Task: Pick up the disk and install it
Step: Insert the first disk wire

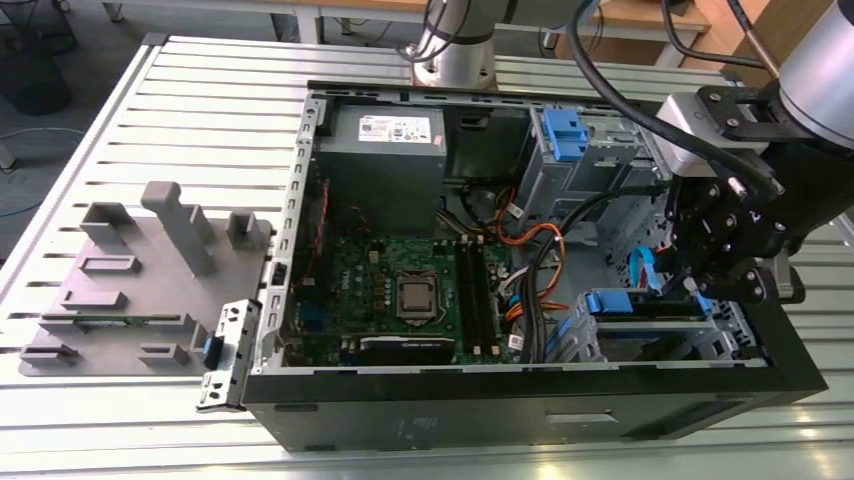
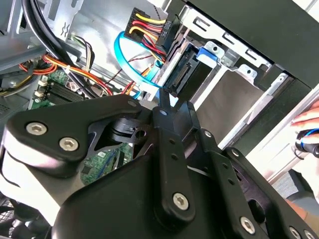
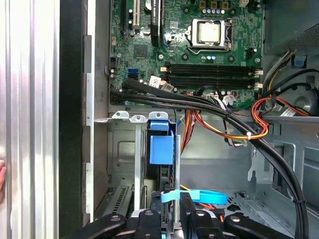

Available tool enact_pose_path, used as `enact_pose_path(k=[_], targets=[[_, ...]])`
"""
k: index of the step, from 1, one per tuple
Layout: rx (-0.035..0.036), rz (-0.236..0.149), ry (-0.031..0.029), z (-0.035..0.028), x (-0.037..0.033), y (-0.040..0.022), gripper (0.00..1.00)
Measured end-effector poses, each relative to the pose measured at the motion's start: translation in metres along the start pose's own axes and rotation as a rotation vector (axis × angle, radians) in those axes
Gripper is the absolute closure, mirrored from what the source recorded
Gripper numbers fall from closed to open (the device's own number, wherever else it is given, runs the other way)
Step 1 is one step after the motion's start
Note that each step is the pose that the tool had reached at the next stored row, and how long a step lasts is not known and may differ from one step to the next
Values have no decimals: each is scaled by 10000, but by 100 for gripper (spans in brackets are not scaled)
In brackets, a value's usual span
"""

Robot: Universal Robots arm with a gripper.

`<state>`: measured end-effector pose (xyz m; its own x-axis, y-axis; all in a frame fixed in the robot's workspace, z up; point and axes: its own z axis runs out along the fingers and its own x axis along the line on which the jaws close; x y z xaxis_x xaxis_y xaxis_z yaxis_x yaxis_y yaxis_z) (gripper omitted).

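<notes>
The disk sits slotted in the drive cage at the case's corner on the exterior view's right, its blue rail tab up. My gripper hangs right over that cage. In the second wrist view the fingers come together at the gripper tip, just off the disk's connector end. The first wrist view looks along the disk's blue rail, with the gripper at its near end, fingers close together with nothing gripped.
The open case holds a motherboard, a grey power-supply box and cable bundles. A blue cable loops beside the disk. A grey fixture stands on the slatted table. A person's hand is outside the case wall.
</notes>
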<state>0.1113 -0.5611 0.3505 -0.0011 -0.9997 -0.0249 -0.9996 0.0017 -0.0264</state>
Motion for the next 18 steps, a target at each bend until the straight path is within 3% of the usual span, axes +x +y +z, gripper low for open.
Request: enact_pose_path(k=[3, 10, 18], targets=[[0, 5, 3, -1, 0, -16, 71], [-6, 3, 1, 4, 0, -131, 71], [-6, 3, -1, -19, 0, -137, 71]])
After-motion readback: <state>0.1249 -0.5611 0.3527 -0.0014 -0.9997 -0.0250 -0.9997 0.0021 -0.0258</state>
